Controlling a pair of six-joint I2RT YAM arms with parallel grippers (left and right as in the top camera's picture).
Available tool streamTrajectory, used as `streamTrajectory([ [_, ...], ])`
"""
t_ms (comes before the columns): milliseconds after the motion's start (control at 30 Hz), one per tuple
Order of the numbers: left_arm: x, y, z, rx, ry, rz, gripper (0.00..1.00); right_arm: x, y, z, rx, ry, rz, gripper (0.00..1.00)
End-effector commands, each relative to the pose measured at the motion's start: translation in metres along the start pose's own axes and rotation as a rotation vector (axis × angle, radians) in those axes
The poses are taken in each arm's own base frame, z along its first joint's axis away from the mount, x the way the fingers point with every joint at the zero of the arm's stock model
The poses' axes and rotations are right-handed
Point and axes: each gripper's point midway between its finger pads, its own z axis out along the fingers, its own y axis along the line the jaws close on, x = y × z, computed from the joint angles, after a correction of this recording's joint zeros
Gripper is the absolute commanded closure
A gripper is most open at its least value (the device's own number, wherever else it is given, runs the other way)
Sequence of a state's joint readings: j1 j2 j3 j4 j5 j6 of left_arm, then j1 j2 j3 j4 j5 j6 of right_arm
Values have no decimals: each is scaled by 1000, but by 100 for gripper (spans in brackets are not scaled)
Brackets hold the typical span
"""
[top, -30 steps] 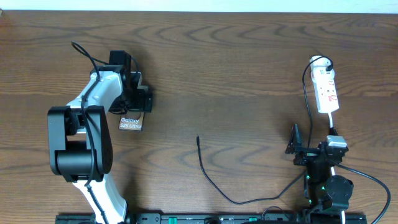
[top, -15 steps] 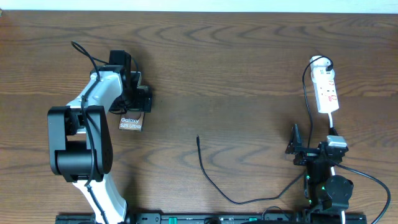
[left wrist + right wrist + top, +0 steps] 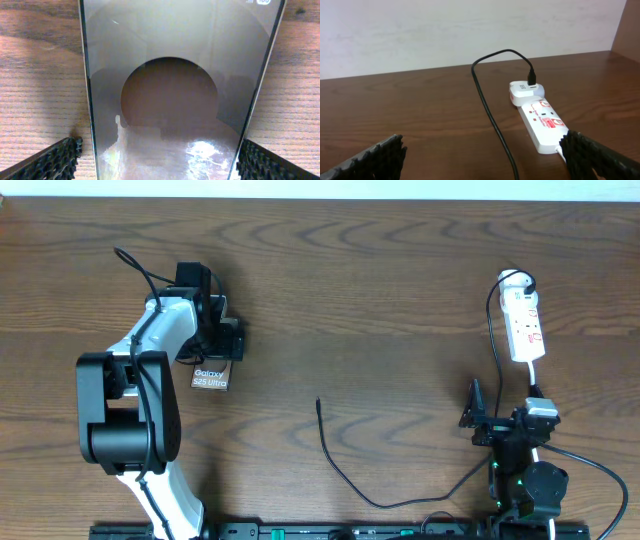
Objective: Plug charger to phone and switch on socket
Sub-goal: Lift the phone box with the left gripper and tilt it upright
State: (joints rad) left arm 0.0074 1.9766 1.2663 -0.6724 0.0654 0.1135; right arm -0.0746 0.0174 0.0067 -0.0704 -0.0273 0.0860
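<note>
I log the phone (image 3: 210, 375): flat, dark, silver-grey edges, brownish oval and white "Galaxy" lettering, lying face up at the left of the table (image 3: 400, 280), partly hidden. The charger (image 3: 345, 478): thin black cable, slim tip (image 3: 318, 402) free mid-table, well apart from the phone, other end in the socket (image 3: 524, 328), a white strip with red marks, far right.

Glossy glass phone (image 3: 170, 100), matt wood-grain table (image 3: 400, 280), seemingly smooth plastic socket (image 3: 542, 122).

A dark brown table (image 3: 400, 290) with wavy wood grain stretches wide, its surface faintly glossy. Along its far edge rises a plain whitish wall (image 3: 445, 30). At the wall's right end, a brown wooden panel (image 3: 629, 25) stands upright.
</note>
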Motion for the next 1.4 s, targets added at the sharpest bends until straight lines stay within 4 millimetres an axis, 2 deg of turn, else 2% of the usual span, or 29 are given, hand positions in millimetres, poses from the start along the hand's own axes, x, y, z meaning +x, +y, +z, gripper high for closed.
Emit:
streamTrajectory([
  [0,12,1,10,-4,36,15,2,1,0,0,-2,1,-12,1],
  [367,10,1,11,-4,30,15,1,1,0,0,-2,1,-12,1],
  [667,10,1,11,-4,31,15,13,1,0,0,-2,1,-12,1],
  [1367,11,1,11,-4,32,15,14,1,0,0,-2,1,-13,1],
])
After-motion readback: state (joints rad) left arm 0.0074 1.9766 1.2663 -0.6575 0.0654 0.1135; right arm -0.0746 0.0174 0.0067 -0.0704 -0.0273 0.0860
